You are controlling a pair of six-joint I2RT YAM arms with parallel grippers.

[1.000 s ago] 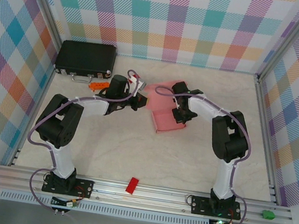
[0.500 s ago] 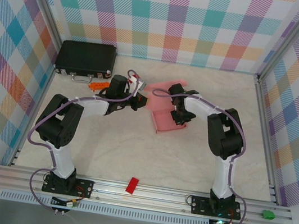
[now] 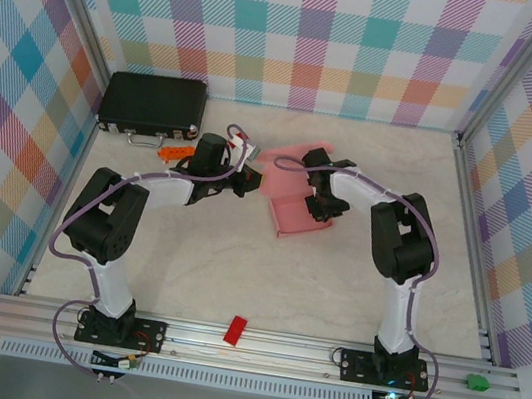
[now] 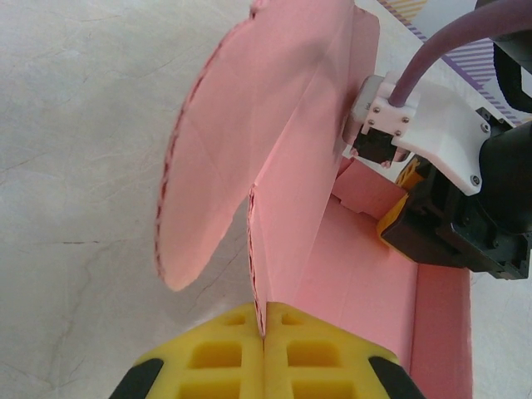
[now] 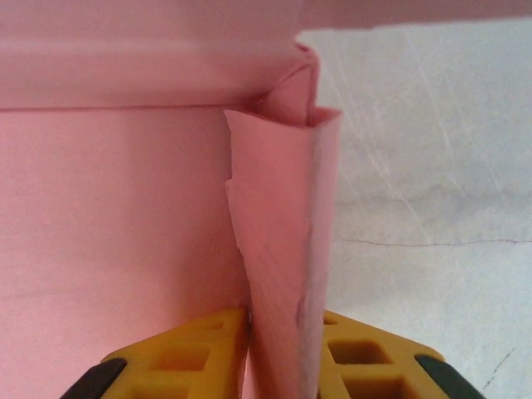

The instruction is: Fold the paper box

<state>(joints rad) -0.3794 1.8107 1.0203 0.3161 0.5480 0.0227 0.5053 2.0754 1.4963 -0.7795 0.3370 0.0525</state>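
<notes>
Paper box (image 3: 294,204) sits half-formed on the table (image 3: 234,275), between my two pincers. My left pincer (image 4: 264,332) is pinched tight on the edge of an upright panel. Its rounded flap (image 4: 199,166) rises just ahead of the pads. I judge this grip anchors the card so it cannot slide. My right pincer (image 5: 283,324) is narrow, with a pad on either side of the doubled side wall (image 5: 287,233) straight ahead. That is likely to press the fold crisp at the corner.
</notes>
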